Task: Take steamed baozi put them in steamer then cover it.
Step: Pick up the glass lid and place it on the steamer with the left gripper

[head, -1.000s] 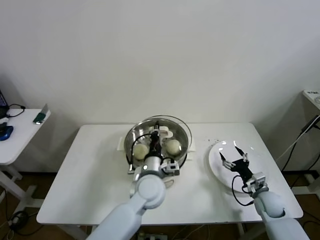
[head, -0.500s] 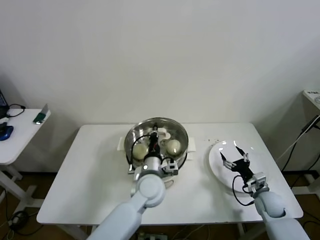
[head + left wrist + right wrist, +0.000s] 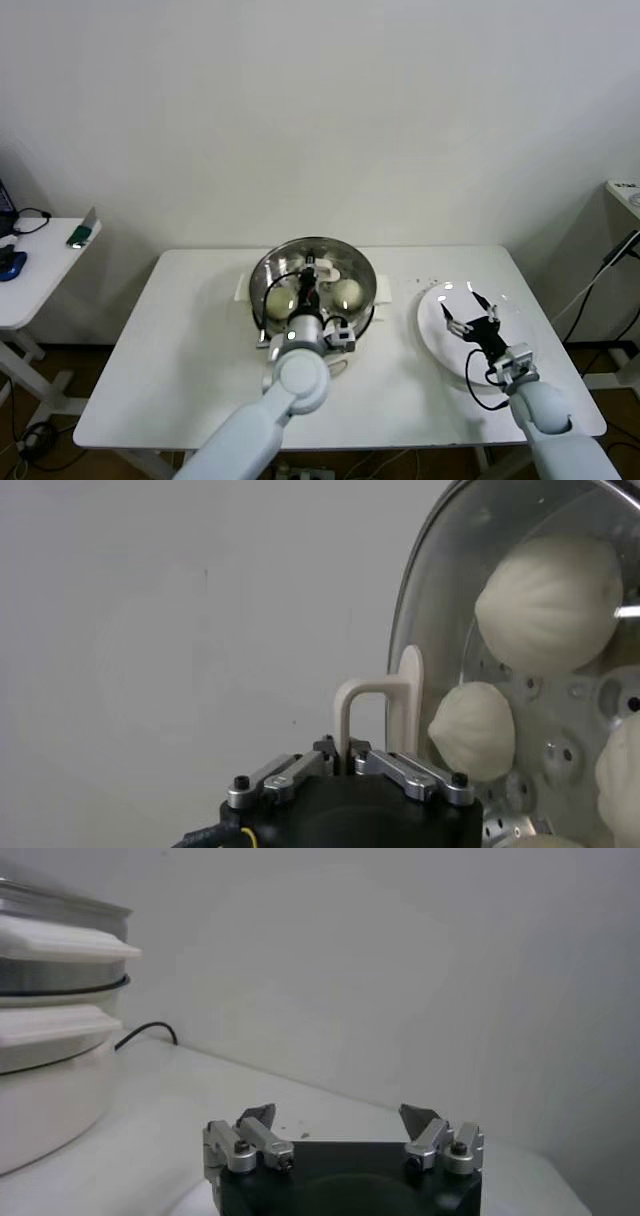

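Left tool (image 3: pixel 350 767) grips cover (image 3: pixel 440 630) handle, seemingly atop steamer (image 3: pixel 313 283).

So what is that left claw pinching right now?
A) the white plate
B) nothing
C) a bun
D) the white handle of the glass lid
D: the left gripper is shut on the lid's white handle, with the buns under the glass.

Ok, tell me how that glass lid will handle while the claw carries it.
The glass lid is probably rigid and breakable. Held only by its thin handle in the left claw, it may tilt. Its metal rim likely adds weight.
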`<state>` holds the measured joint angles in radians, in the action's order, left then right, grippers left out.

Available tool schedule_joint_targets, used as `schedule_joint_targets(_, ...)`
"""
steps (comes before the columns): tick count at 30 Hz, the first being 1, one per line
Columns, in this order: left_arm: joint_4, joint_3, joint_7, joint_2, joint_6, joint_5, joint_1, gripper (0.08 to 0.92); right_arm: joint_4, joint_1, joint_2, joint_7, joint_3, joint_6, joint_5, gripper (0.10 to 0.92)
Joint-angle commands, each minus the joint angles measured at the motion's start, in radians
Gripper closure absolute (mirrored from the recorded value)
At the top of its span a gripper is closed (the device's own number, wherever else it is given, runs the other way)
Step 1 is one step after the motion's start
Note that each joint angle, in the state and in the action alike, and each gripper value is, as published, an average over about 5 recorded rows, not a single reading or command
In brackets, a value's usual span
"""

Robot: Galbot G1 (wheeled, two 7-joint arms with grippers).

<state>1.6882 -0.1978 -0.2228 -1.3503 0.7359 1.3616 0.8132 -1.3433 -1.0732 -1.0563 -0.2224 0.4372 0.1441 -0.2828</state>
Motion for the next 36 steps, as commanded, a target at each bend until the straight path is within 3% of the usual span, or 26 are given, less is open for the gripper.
schedule_joint_targets(1, -0.017, 0.001, 0.007, -0.001, -0.007, -0.009, -0.001, 0.852, -0.002, 0.0, 0.0, 0.0, 0.002, 0.0, 0.002, 0.203)
schedule_joint_targets(10, 0.037, 0.004, -0.028, 0.034, -0.003, -0.007, 0.012, 0.826, -0.011, -0.002, 0.0, 0.001, 0.008, -0.023, 0.004, 0.203)
schedule_joint_targets(25, 0.322, 0.019, -0.001, 0.15, 0.04, -0.126, 0.14, 0.405, -0.037, 0.001, -0.006, 0.033, 0.034, -0.176, -0.011, 0.203)
schedule_joint_targets(31, 0.438, 0.073, 0.073, 0.204, 0.02, -0.213, 0.24, 0.235, -0.045, -0.002, -0.003, 0.042, 0.038, -0.185, -0.033, 0.203)
schedule_joint_targets(36, 0.495, 0.187, 0.183, 0.236, -0.093, -0.365, 0.311, 0.18, -0.051, -0.01, -0.006, 0.036, 0.04, -0.176, -0.032, 0.203)
